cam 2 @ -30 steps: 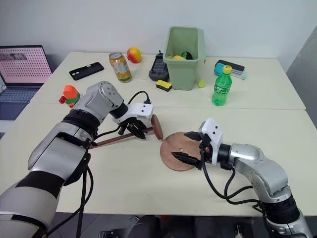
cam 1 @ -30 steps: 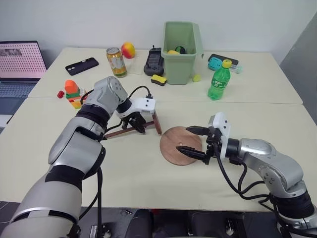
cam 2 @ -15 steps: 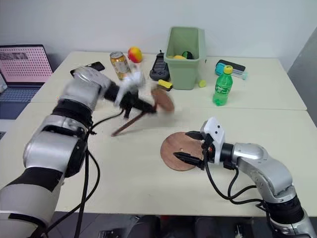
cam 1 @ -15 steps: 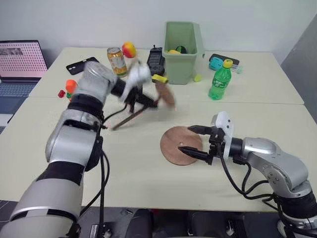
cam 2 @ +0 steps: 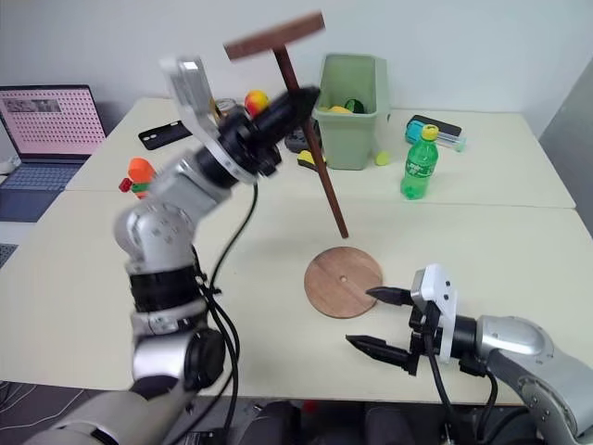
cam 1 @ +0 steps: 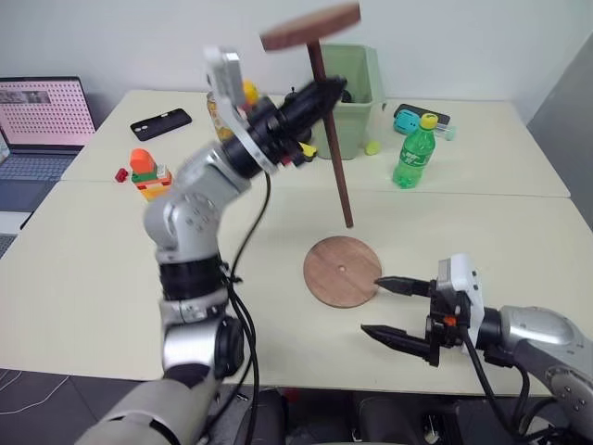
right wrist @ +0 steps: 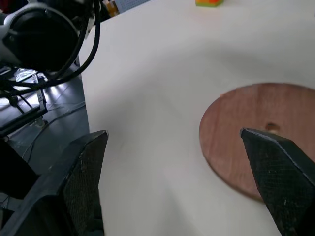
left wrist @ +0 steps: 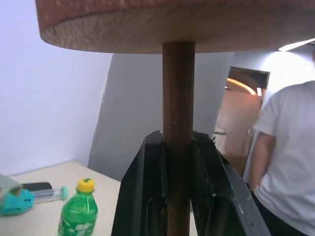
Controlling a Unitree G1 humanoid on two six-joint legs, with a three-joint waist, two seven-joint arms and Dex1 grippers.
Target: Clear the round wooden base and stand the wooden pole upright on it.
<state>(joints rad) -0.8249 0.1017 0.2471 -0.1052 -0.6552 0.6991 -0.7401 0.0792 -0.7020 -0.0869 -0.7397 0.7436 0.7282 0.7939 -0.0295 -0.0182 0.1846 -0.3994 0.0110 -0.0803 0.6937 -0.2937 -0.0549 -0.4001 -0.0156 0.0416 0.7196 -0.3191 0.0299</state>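
Observation:
The round wooden base (cam 1: 342, 271) lies flat on the table with its centre hole showing and nothing on it. My left gripper (cam 1: 324, 90) is raised high above the table, shut on the wooden pole (cam 1: 334, 148). The pole hangs almost upright, its fixed disc (cam 1: 310, 25) on top and its bare end just above the table behind the base. In the left wrist view the two fingers (left wrist: 152, 187) clamp the rod (left wrist: 178, 123). My right gripper (cam 1: 375, 306) is open near the front edge, to the right of the base and apart from it (right wrist: 256, 132).
A green bin (cam 1: 340, 83), a green bottle (cam 1: 410, 148), a black phone (cam 1: 157, 122), toy blocks (cam 1: 144, 171) and a laptop (cam 1: 42, 116) sit along the back and left. A person in a white shirt (left wrist: 290, 162) stands beyond the table.
My left gripper has swung the pole up off the table, turning it nearly upright with the disc end on top. My right gripper has drawn back from the base toward the front edge.

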